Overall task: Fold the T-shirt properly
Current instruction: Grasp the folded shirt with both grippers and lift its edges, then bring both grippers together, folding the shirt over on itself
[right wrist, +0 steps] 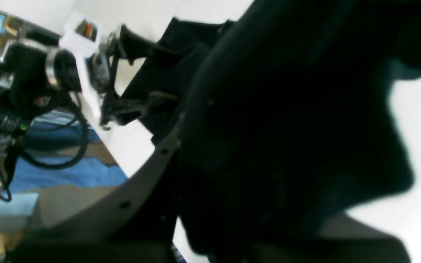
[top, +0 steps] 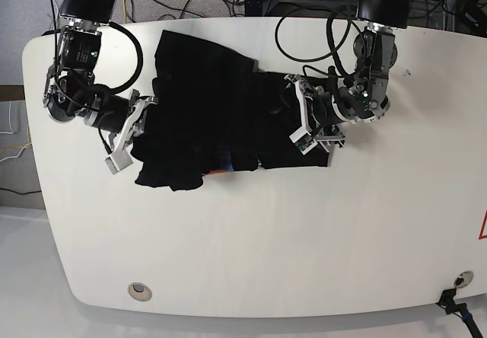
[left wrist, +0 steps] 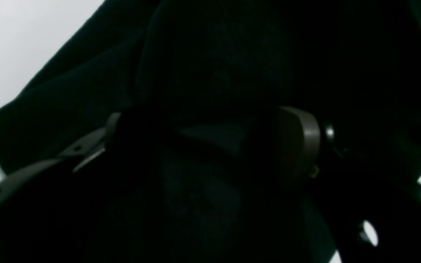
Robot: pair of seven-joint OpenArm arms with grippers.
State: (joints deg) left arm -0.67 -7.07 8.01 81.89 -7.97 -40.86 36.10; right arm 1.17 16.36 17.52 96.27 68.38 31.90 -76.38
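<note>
Black cotton T-shirt [top: 221, 117], crumpled on the far half of the white oval tabletop [top: 251, 247]; the near half lies bare. Left gripper [top: 293, 117], jaws wide, at the shirt's edge; right gripper [top: 148, 121], jaws closed on fabric. Cables hang behind. Wrist views mostly dark cloth; print barely visible.

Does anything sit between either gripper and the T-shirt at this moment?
Nothing visible does. The right gripper is shut on the T-shirt at one side edge, and the left gripper stands wide at the opposite edge with cloth between its fingers. Only white table surrounds the shirt.
</note>
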